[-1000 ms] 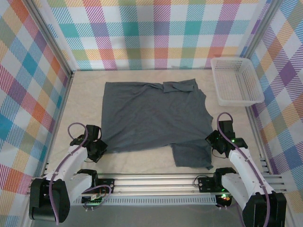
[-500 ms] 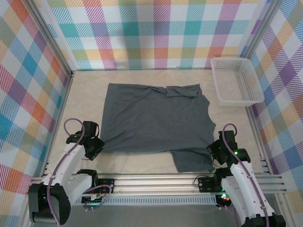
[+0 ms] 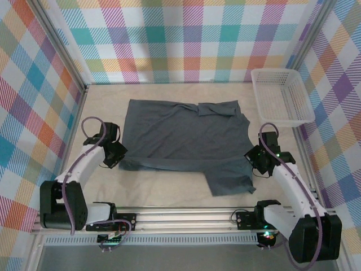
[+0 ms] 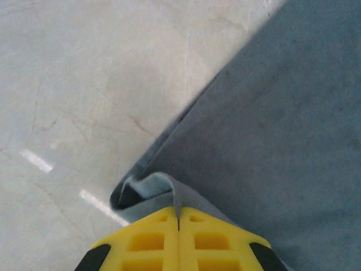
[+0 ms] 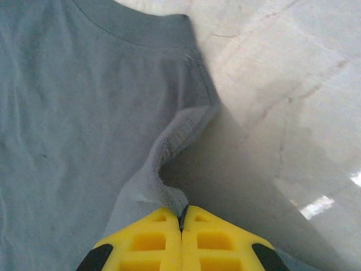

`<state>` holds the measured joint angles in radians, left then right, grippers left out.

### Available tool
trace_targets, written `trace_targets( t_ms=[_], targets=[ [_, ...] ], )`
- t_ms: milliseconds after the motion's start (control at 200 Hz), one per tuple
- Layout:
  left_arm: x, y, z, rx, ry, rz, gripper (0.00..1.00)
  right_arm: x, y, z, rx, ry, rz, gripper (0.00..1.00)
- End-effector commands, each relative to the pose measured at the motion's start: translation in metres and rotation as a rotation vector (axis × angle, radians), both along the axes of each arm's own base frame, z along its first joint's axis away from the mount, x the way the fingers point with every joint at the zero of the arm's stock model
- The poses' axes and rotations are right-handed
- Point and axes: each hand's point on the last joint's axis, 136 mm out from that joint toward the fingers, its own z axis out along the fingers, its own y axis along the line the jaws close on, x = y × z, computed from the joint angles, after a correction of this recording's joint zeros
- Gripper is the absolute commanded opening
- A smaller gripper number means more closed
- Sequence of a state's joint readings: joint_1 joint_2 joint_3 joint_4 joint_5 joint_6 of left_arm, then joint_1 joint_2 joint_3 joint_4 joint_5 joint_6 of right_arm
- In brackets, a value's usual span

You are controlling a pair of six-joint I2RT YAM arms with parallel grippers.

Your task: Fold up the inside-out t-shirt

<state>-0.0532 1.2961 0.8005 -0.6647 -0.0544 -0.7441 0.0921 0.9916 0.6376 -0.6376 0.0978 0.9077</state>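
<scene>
The shirt (image 3: 186,132) lies spread across the middle of the worktop (image 3: 163,192), one sleeve trailing toward 5 o'clock. The white basket (image 3: 285,120) sits at 2 o'clock against the wall, its mesh floor bare, near the shirt but not touching it. The left pincer (image 3: 117,160), pressed together, pinches the shirt's 8 o'clock corner; the left wrist view shows that pincer (image 4: 179,212) holding a curl of hem. The right pincer (image 3: 255,161) pinches the stitched edge at 4 o'clock, seen up close between its yellow tips (image 5: 181,213).

The t-shirt (image 3: 180,135) lies on the table's (image 3: 169,192) middle; the basket (image 3: 273,70) stands apart, far right.
</scene>
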Motion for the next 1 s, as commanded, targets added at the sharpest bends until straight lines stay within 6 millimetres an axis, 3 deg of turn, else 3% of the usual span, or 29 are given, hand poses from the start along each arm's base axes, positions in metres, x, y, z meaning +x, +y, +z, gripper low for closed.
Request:
trace_targets(
  t_ms=[0, 150, 250, 440, 560, 630, 715, 810, 890, 995],
  targets=[
    [0.028, 0.009, 0.013, 0.019, -0.08, 0.038, 0.0, 0.023, 0.0, 0.015, -0.012, -0.062, 0.003, 0.01],
    [0.039, 0.014, 0.02, 0.039, -0.085, 0.051, 0.0, 0.041, 0.0, 0.035, -0.019, -0.118, 0.008, 0.01],
    [0.045, 0.015, 0.016, 0.04, -0.08, 0.05, 0.0, 0.055, -0.003, 0.037, -0.043, -0.123, 0.005, 0.02],
    [0.055, 0.016, -0.02, 0.036, -0.029, 0.069, 0.0, 0.084, -0.002, 0.009, -0.078, -0.086, 0.043, 0.01],
    [0.065, 0.011, -0.041, 0.006, -0.009, 0.071, 0.0, 0.088, 0.004, -0.019, -0.064, -0.007, 0.075, 0.03],
    [0.071, 0.01, -0.045, 0.008, -0.003, 0.053, 0.19, 0.086, 0.005, -0.026, -0.065, 0.014, 0.085, 0.15],
    [0.073, 0.014, -0.036, 0.035, -0.017, 0.037, 0.37, 0.082, 0.001, -0.015, -0.093, 0.015, 0.107, 0.35],
    [0.07, 0.02, -0.012, 0.074, -0.058, 0.021, 0.43, 0.066, -0.01, 0.005, -0.151, 0.009, 0.106, 0.46],
    [0.064, 0.02, 0.016, 0.081, -0.121, 0.003, 0.46, 0.04, -0.019, 0.008, -0.166, 0.01, 0.078, 0.48],
    [0.056, 0.003, 0.042, 0.008, -0.231, -0.058, 0.54, 0.006, -0.008, -0.005, -0.098, 0.008, 0.109, 0.48]
  ],
)
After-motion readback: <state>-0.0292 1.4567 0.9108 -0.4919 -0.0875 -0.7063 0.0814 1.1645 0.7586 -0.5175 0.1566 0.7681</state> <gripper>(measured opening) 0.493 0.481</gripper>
